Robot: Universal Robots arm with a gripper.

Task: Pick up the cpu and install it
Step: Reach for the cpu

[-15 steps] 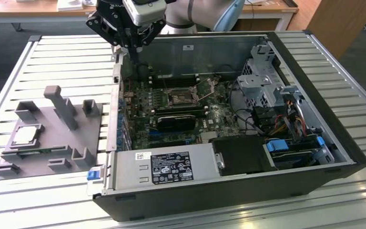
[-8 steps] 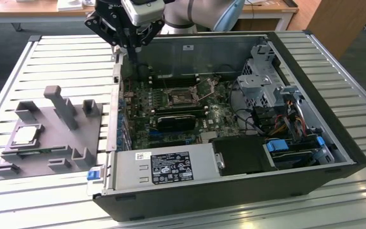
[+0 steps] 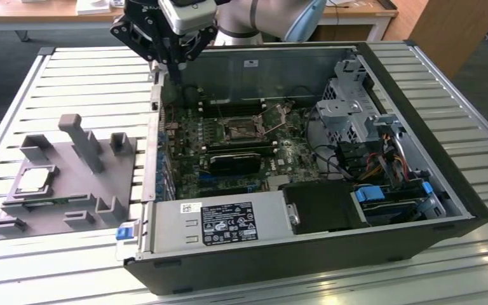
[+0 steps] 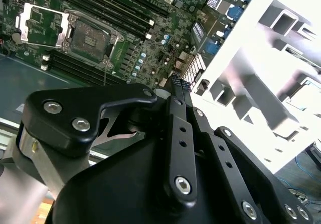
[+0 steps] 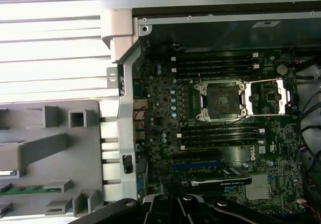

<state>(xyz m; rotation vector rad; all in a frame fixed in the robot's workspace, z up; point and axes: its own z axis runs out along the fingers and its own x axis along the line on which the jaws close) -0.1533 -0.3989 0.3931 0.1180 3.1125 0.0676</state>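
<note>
Exterior view: the gripper [image 3: 177,71] hangs above the rear wall of the open computer case [image 3: 312,254], at the corner towards the exterior view's left. Its fingers point straight down and taper to a single thin tip, so they appear pressed together with nothing between them. They touch no part of the case. The arm [image 3: 265,16] reaches in from behind the case, with its wrist held upright.

Second wrist view: the two black fingers meet at the tip of the gripper [image 4: 176,81], and no gap between them can be made out from this angle.

The cpu [image 3: 36,180] lies flat, silvery face up, in a recess of the grey fixture [image 3: 83,190]. The fixture rests on the slatted table [image 3: 83,76] beside the case, on the exterior view's left and well apart from the gripper.

On the motherboard [image 3: 295,159], the socket [image 5: 220,99] stands uncovered, with its load plate [image 5: 266,96] swung open beside it.
</note>
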